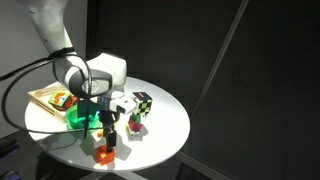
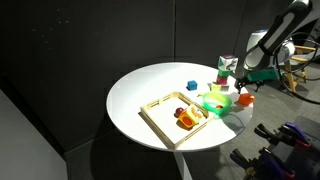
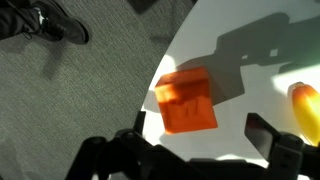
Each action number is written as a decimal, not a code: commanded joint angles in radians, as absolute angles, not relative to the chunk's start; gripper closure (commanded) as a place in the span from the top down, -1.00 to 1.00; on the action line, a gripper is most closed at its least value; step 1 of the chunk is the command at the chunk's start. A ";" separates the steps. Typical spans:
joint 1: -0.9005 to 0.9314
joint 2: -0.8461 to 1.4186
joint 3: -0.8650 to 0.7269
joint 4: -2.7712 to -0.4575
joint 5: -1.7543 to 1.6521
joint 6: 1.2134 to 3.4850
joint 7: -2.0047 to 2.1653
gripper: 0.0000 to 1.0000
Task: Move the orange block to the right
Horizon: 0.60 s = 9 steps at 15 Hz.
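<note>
Orange block (image 3: 187, 100) sits flat on the white round table (image 1: 165, 130), close to the table edge. The wrist view shows grey carpet just past the rim beside it. In an exterior view the block (image 1: 104, 154) is at the front of the table, in front of the green bowl (image 1: 78, 117) and apart from it. In an exterior view the block (image 2: 245, 98) is at the far side rim, just beside the same bowl (image 2: 213, 101).

Gripper (image 3: 195, 130) is directly above the block with its jaws spread wide. One finger is on each side of the block, with a gap on both, so nothing is clamped. From outside, the gripper (image 1: 105, 130) points straight down, low over the block. The fingertips do not reach the table.

A yellow-orange item (image 3: 305, 110) is cut off by the wrist frame's edge, near the block but not touching.

Wooden tray (image 1: 45, 97) with coloured pieces lies behind the bowl, also seen in an exterior view (image 2: 158, 127). Multicoloured checkered cube (image 1: 143, 102) stands further back, well apart from the block. Small blue piece (image 2: 192, 85) lies on bare table near the tray.
</note>
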<state>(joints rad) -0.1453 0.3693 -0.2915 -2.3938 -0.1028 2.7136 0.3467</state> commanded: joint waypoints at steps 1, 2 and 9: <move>-0.130 0.319 -0.290 -2.421 -0.098 2.712 0.295 1.00; -0.126 0.310 -0.287 -2.428 -0.102 2.713 0.283 1.00; -0.120 0.212 -0.253 -2.487 -0.114 2.695 0.149 1.00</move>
<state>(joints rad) -0.1119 0.2898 -0.2678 -2.4393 -0.1042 2.7126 0.2131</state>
